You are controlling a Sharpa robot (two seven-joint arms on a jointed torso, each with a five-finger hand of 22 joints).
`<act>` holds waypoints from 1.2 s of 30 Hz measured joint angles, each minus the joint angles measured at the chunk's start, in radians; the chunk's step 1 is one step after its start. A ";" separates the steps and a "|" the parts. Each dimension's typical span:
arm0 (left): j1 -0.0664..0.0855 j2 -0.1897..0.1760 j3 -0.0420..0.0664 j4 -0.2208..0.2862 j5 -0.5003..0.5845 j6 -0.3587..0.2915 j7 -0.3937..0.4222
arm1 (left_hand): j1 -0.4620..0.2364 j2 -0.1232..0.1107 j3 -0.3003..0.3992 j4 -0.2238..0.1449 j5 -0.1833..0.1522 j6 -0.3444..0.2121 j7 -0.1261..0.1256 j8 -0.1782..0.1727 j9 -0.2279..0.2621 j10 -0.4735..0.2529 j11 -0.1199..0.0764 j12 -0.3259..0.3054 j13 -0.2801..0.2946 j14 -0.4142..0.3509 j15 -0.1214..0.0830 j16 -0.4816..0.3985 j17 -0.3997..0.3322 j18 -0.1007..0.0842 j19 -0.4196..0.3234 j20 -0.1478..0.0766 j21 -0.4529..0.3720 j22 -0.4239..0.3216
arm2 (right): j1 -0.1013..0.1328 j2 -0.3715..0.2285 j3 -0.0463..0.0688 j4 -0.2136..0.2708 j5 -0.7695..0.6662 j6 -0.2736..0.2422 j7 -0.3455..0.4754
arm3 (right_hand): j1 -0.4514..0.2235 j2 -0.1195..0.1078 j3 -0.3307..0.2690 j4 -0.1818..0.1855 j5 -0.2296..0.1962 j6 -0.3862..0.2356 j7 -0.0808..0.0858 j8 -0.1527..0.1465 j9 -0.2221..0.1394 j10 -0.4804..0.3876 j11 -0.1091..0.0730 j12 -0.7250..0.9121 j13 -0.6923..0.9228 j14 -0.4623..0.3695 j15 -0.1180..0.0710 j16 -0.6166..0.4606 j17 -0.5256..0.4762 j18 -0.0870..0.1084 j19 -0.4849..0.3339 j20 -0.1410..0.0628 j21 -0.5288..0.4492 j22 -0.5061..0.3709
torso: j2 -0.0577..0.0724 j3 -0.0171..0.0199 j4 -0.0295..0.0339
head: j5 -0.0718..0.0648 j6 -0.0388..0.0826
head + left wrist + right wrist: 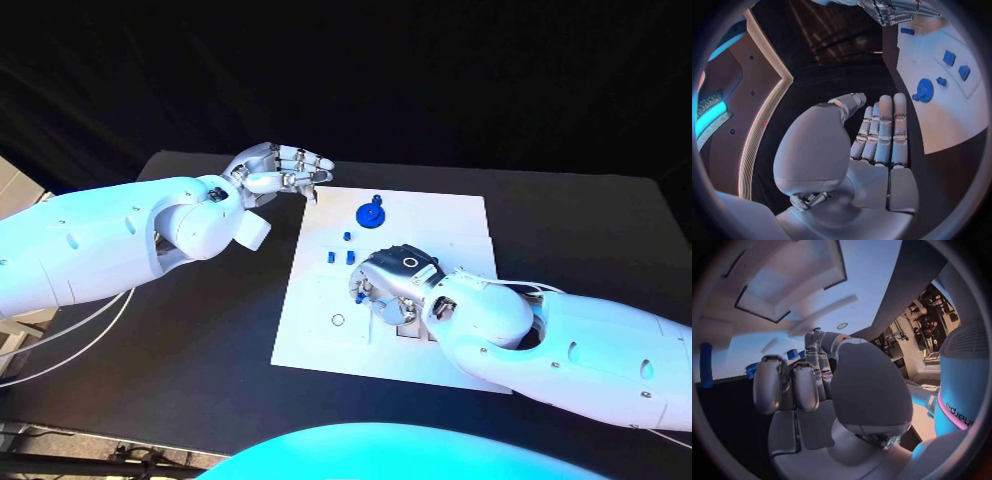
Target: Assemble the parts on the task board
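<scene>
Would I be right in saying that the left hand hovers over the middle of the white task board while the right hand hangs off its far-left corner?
Not quite: the hands are swapped. In the head view the right hand is over the task board's middle, and the left hand hangs off its far-left corner.

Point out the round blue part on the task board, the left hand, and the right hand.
round blue part (pixel 371 215), head view, centre of the disc.
left hand (pixel 274 168), head view, back of the hand.
right hand (pixel 392 280), head view, back of the hand.

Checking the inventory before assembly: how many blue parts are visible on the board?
4: a round blue disc near the far edge, and three small blue pieces just nearer. The right robot hand may hide others.
</scene>
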 measured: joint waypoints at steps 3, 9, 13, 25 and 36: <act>0.000 0.000 0.000 0.000 0.000 0.001 0.000 | 0.000 0.000 0.000 0.000 0.000 0.000 0.000 0.000 0.000 0.000 0.000 0.000 0.000 0.000 0.000 0.000 0.000 0.000 0.000 0.000 0.000 0.000 | 0.000 0.001 0.000 0.000 0.000 0.002 -0.001 | 0.000 0.000 0.001 -0.001 0.000 0.000 0.000 -0.002 0.001 0.001 -0.001 0.000 0.000 0.001 0.001 0.000 0.000 0.000 0.000 0.000 0.000 0.000 | 0.000 -0.0001 0.0000 | 0.000 0.000; 0.000 0.000 0.000 0.000 0.000 0.001 -0.001 | 0.000 0.000 0.000 0.000 0.000 -0.004 -0.004 -0.004 -0.001 0.000 0.000 0.000 -0.001 0.000 0.000 0.000 0.000 0.000 0.000 0.000 0.000 -0.001 | 0.000 0.003 0.000 -0.003 0.000 0.005 0.000 | -0.033 0.004 -0.005 -0.006 0.019 -0.011 0.009 -0.006 0.007 -0.002 -0.008 0.006 -0.001 0.001 0.001 0.000 -0.006 0.000 0.000 0.000 -0.027 0.000 | 0.000 -0.0002 0.0000 | -0.002 0.001; 0.000 -0.001 0.000 0.000 0.000 0.001 -0.001 | 0.000 0.000 0.000 0.000 0.000 -0.004 -0.004 -0.004 -0.001 0.000 0.000 0.000 -0.001 0.000 0.000 0.000 0.000 0.000 0.000 0.000 0.000 -0.001 | 0.000 0.005 -0.003 -0.009 0.006 0.011 0.007 | -0.113 -0.025 -0.050 0.019 0.071 -0.048 0.016 -0.013 0.014 -0.073 0.000 0.007 -0.015 0.004 0.013 0.000 -0.016 0.000 -0.014 0.014 -0.095 0.000 | 0.000 -0.0003 -0.0002 | -0.002 0.002; 0.000 -0.001 0.000 -0.003 0.000 0.002 -0.008 | 0.004 0.004 0.000 0.000 0.000 -0.004 -0.004 -0.004 -0.001 -0.004 0.004 0.000 -0.001 0.000 0.000 0.000 0.000 0.000 0.000 0.000 0.000 -0.001 | -0.001 -0.003 -0.007 -0.011 0.023 0.001 0.022 | -0.122 -0.054 -0.116 0.025 0.056 -0.110 0.022 -0.068 -0.015 -0.206 0.024 0.010 -0.047 0.003 0.028 -0.037 -0.090 0.016 -0.052 0.034 -0.228 0.000 | -0.001 0.0002 -0.0009 | -0.009 0.010; 0.000 0.000 0.000 -0.003 0.000 0.003 -0.019 | 0.004 0.004 0.000 0.000 0.000 -0.004 -0.004 -0.004 -0.002 -0.007 0.000 0.000 -0.002 0.000 0.000 0.000 0.001 0.000 0.000 0.000 0.000 -0.001 | 0.005 -0.073 -0.005 0.047 0.024 -0.049 0.020 | -0.095 -0.048 -0.197 0.042 0.041 -0.124 0.022 -0.089 -0.028 -0.253 0.031 0.042 -0.046 -0.001 0.032 -0.043 -0.110 0.016 -0.057 0.040 -0.257 0.000 | -0.001 0.0009 -0.0008 | -0.018 0.022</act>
